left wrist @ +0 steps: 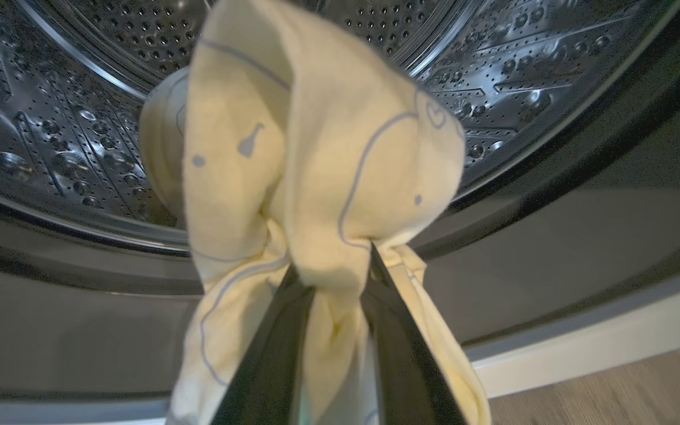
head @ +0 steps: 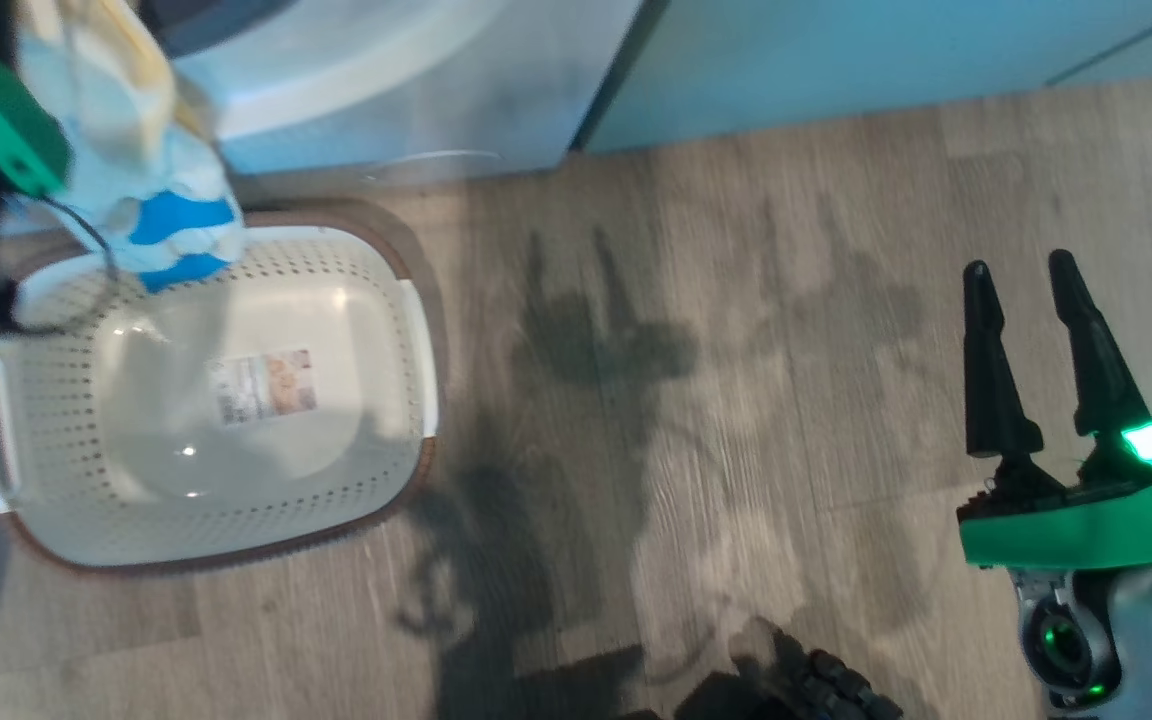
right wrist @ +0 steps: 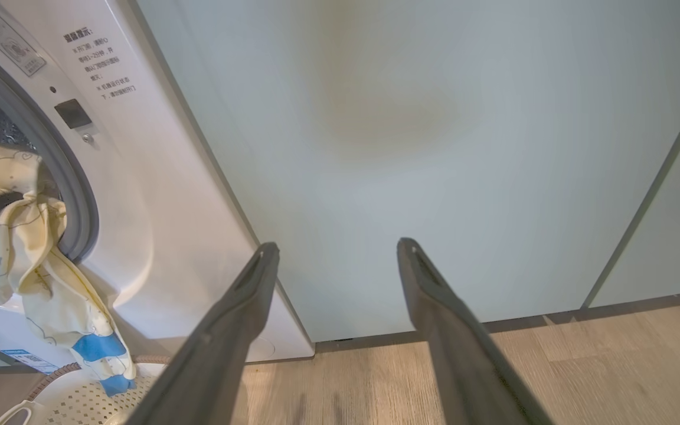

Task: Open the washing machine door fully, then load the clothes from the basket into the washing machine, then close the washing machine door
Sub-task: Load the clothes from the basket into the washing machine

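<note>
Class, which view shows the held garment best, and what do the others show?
Left wrist view: the garment is close and sharp, pinched by the left gripper before the drum. The right wrist view shows it hanging small from the washer, blue trim over the basket. The head view blurs it.

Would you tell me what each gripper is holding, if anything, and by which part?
The left gripper pinches the clothes by a bunched fold; the right gripper is open and holds nothing.
</note>
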{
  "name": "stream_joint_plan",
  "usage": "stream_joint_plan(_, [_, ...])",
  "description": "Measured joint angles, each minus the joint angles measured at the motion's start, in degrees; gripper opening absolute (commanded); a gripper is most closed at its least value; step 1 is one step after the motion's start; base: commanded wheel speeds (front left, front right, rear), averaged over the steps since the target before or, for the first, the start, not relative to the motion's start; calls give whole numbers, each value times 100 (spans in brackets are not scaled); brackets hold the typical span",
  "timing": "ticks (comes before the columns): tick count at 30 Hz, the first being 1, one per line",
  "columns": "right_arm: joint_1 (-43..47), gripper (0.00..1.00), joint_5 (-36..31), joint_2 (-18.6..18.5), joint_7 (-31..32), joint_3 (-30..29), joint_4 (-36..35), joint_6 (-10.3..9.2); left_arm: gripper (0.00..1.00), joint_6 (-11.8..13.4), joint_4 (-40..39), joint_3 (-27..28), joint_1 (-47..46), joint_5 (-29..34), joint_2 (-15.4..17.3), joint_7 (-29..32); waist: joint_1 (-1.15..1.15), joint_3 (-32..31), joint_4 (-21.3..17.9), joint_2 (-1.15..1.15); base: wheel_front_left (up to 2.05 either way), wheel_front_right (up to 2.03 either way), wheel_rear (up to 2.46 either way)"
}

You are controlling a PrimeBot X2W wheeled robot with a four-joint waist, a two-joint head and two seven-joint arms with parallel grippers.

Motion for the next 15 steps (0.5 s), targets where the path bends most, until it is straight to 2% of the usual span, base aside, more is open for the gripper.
stream_joint_plan(4, [-101, 100, 170, 0, 0, 113, -16, 0, 0, -159, 192, -18, -591, -91, 272, 603, 0, 201, -147, 0, 0, 0, 0])
stream_joint_plan(10, [-214, 100, 410, 0, 0, 232, -49, 0, 0, -261, 447, -80, -1384, -164, 630, 1386, 0, 419, -363, 0, 0, 0, 0])
stream_joint_plan(15, [-218, 100, 557, 1, 0, 338, -79, 0, 0, -312, 647, -190, -1886, -107, 881, 1750, 0, 569, -545, 0, 0, 0, 0])
